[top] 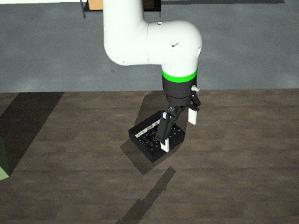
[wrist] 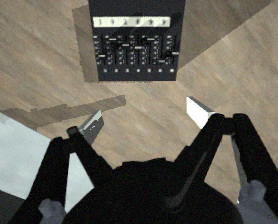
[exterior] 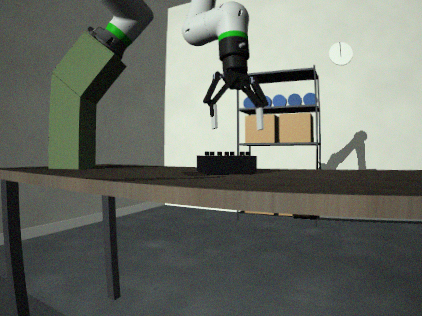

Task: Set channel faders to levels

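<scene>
The black lighting desk (top: 154,137) stands on its feet on the wooden table. It also shows in the exterior view (exterior: 226,164) and at the top of the wrist view (wrist: 136,40). A pale tape strip (wrist: 131,21) with small digits runs above several faders (wrist: 135,51), whose caps sit at differing heights. The digits are too small to read. My gripper (exterior: 235,118) hangs well above the desk, wide open and empty. In the wrist view my gripper (wrist: 143,111) sits below the desk's near edge.
A metal shelf (exterior: 279,118) with cardboard boxes and blue balls stands by the far wall. A green robot pedestal (exterior: 77,103) rises on the table's left side. The table edge (exterior: 210,193) runs across the front.
</scene>
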Controlling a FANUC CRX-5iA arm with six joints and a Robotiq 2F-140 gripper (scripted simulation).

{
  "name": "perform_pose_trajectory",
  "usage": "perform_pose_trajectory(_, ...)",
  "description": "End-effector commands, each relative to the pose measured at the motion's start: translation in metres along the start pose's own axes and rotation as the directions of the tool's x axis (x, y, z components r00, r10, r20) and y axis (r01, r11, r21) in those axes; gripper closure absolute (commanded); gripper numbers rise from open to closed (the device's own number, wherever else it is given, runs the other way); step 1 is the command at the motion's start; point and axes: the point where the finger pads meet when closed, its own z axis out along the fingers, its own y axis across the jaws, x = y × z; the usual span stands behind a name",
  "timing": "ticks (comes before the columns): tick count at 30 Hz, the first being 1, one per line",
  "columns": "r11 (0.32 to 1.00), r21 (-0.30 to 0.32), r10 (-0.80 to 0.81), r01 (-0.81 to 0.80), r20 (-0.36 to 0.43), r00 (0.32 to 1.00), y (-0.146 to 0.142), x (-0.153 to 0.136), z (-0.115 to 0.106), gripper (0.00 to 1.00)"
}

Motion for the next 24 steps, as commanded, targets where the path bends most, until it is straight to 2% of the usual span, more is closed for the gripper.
perform_pose_trajectory(1,1.000,0.000,0.000,0.000,0.000,1.000,0.000,0.000,0.000,0.00)
perform_pose_trajectory(9,1.000,0.000,0.023,-0.023,0.000,1.000,0.000,0.001,-0.001,0.00)
perform_pose_trajectory(14,0.988,0.000,0.154,-0.154,-0.005,0.988,0.001,0.006,-0.004,0.00)
perform_pose_trajectory(17,0.954,0.001,0.298,-0.298,-0.010,0.954,0.003,0.011,-0.008,0.00)
perform_pose_trajectory(20,0.881,0.005,0.474,-0.474,-0.015,0.881,0.004,0.019,-0.013,0.00)
perform_pose_trajectory(22,0.836,0.004,0.548,-0.548,-0.017,0.836,0.005,0.025,-0.017,0.00)
perform_pose_trajectory(24,0.836,0.004,0.548,-0.548,-0.017,0.836,0.005,0.025,-0.017,0.00)
